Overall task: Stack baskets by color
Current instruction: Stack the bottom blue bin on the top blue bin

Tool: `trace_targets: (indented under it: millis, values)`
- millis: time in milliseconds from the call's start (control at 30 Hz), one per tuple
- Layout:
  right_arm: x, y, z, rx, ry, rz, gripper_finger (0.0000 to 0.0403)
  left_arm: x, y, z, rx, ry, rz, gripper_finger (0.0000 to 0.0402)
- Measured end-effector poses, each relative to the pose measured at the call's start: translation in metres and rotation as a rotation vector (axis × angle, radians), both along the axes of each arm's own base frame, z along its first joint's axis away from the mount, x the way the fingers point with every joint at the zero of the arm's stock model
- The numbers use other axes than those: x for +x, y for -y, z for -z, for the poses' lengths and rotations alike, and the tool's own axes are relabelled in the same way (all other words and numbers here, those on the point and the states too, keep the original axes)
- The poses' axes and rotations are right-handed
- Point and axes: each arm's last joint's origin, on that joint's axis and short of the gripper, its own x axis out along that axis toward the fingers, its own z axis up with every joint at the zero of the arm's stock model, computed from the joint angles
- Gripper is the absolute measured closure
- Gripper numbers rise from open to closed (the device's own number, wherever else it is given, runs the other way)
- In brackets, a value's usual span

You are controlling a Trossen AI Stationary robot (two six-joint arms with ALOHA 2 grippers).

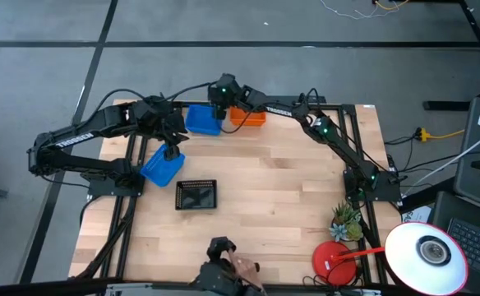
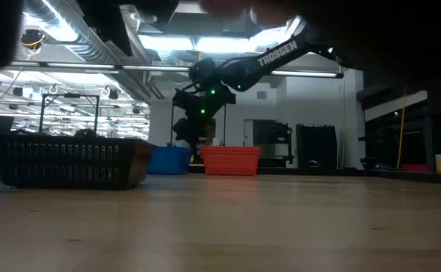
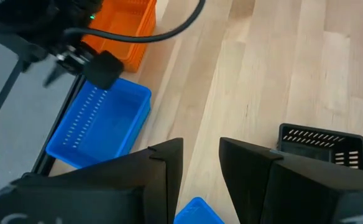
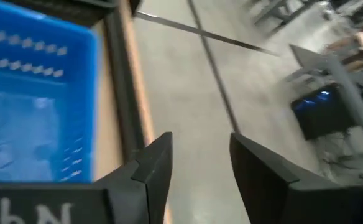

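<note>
Four baskets are in view. A blue basket (image 1: 202, 120) and an orange basket (image 1: 247, 117) sit side by side at the table's far edge. A second blue basket (image 1: 162, 168) lies near the left edge, and a black basket (image 1: 196, 195) rests just right of it. My right gripper (image 1: 218, 105) hangs open over the far edge between the far blue and the orange basket, with that blue basket (image 4: 32, 99) beside its fingers. My left gripper (image 1: 172, 152) stands open above the left blue basket's corner (image 3: 197, 211), with nothing between its fingers.
A red lamp base (image 1: 333, 259) with a white lamp head (image 1: 425, 255) and a small plant (image 1: 347, 220) stand at the near right corner. A camera mount (image 1: 221, 263) sits at the near edge. Bare wood (image 1: 289, 189) stretches across the table's middle and right.
</note>
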Motion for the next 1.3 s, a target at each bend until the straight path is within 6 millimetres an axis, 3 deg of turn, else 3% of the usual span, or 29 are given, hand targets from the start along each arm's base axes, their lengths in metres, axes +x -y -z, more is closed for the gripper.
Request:
trace_targets:
  millis: [200, 367, 467, 567, 633, 833, 1000, 1300]
  values:
    - [-0.001, -0.008, -0.033, -0.062, -0.071, 0.089, 0.0240, -0.001, 0.000, 0.001, -0.003, -0.008, 0.000, 0.0305]
    - [-0.028, -0.047, -0.073, 0.173, -0.214, 0.045, 0.0240, -0.004, 0.001, 0.004, -0.020, -0.054, -0.001, 0.0305]
    - [-0.044, -0.064, -0.084, 0.396, -0.264, -0.053, 0.0240, -0.005, 0.002, 0.005, -0.024, -0.070, -0.003, 0.0305]
    - [-0.042, -0.071, -0.081, 0.636, -0.204, -0.275, 0.0240, -0.004, 0.002, 0.004, -0.021, -0.063, -0.003, 0.0305]
    - [-0.032, -0.073, -0.070, 0.689, -0.160, -0.352, 0.0240, -0.004, 0.001, 0.004, -0.017, -0.053, -0.003, 0.0305]
    - [0.006, -0.094, -0.019, 0.628, -0.147, -0.336, 0.0240, -0.003, 0.001, 0.003, -0.020, -0.044, -0.009, 0.0305]
    - [0.017, -0.108, -0.009, 0.472, -0.183, -0.263, 0.0240, -0.003, 0.001, 0.003, -0.028, -0.043, -0.017, 0.0305]
    - [0.011, -0.091, 0.003, 0.496, -0.216, -0.215, 0.0240, -0.003, 0.001, 0.003, -0.028, -0.042, -0.017, 0.0305]
